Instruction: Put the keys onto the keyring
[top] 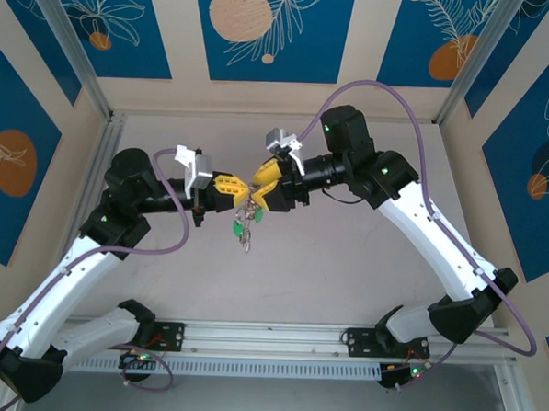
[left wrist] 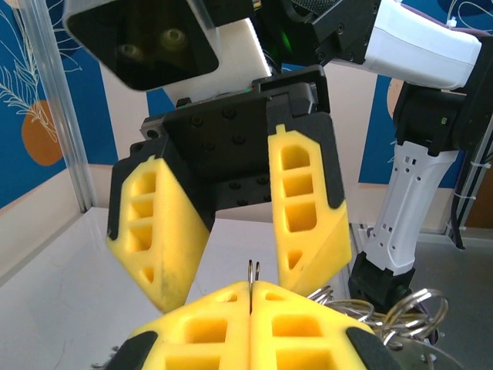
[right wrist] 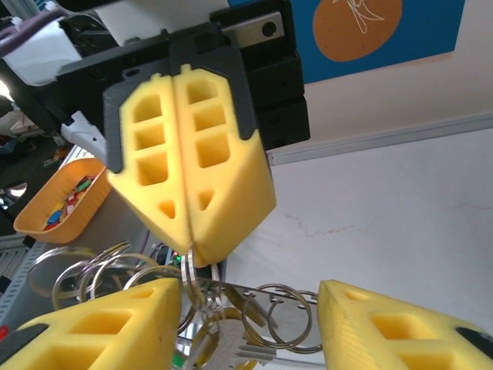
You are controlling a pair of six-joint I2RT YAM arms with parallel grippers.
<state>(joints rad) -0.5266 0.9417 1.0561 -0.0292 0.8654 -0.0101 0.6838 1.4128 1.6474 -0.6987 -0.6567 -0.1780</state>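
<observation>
**Top view.** The left gripper (top: 243,187) and right gripper (top: 261,186) meet tip to tip above the table (top: 344,283). The keyring (top: 249,206) hangs at their junction. The keys (top: 242,227), green heads visible, dangle just below it, clear of the surface. Holding the ring in mid-air probably leaves its wire reachable from the opposite side.

**Left wrist view.** The left fingers (left wrist: 208,327) are pressed together, with a thin upright edge of keyring wire (left wrist: 253,271) nipped in the seam. The right gripper (left wrist: 231,266) faces them with its fingers apart, one on either side of the line of the wire and touching nothing. This view confirms the pinch, which the top view is too coarse to resolve.

**Right wrist view.** The right fingers (right wrist: 100,324) stand wide apart, and the left gripper's closed tip clamps the wire. A cluster of linked loops (right wrist: 196,281) hangs from the clamp between the right fingers, apparently ungripped. This view adds an orange tray (right wrist: 73,214) of small coloured parts, off to the left
</observation>
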